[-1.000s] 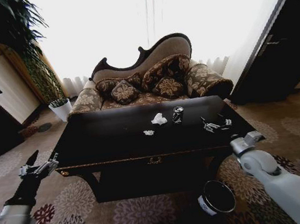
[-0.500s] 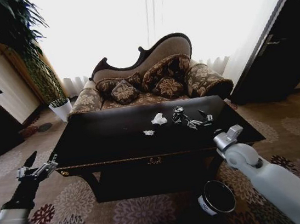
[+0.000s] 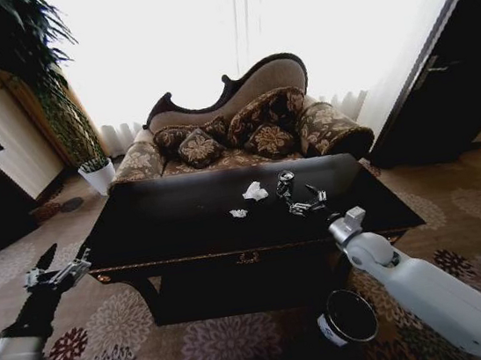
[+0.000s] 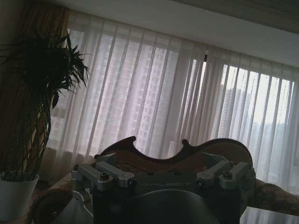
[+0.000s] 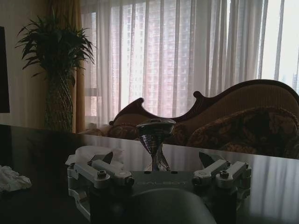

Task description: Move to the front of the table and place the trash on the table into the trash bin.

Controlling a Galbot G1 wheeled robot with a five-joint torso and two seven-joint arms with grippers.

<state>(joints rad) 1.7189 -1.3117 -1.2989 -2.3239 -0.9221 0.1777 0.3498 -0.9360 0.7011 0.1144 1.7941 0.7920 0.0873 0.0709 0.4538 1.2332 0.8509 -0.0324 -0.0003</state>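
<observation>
One dark can [image 3: 286,182] stands upright on the table [image 3: 175,224], right claw [image 3: 307,201] spread apart just beside it.

On the counter [image 3: 175,220] the trash sits right of centre — the can [image 3: 285,183] farthest right, a paper wad [image 3: 255,192] just left of it, and a smaller wad [image 3: 239,213] nearer the front edge. The right gripper [image 3: 303,207] hangs over the counter just before the can, jaws apart; the left gripper [image 3: 58,273] waits off the counter's front left corner. The trash bin [image 3: 347,317] stands on the floor before the counter, to the right — the sofa [image 3: 243,131] lies behind it.
</observation>
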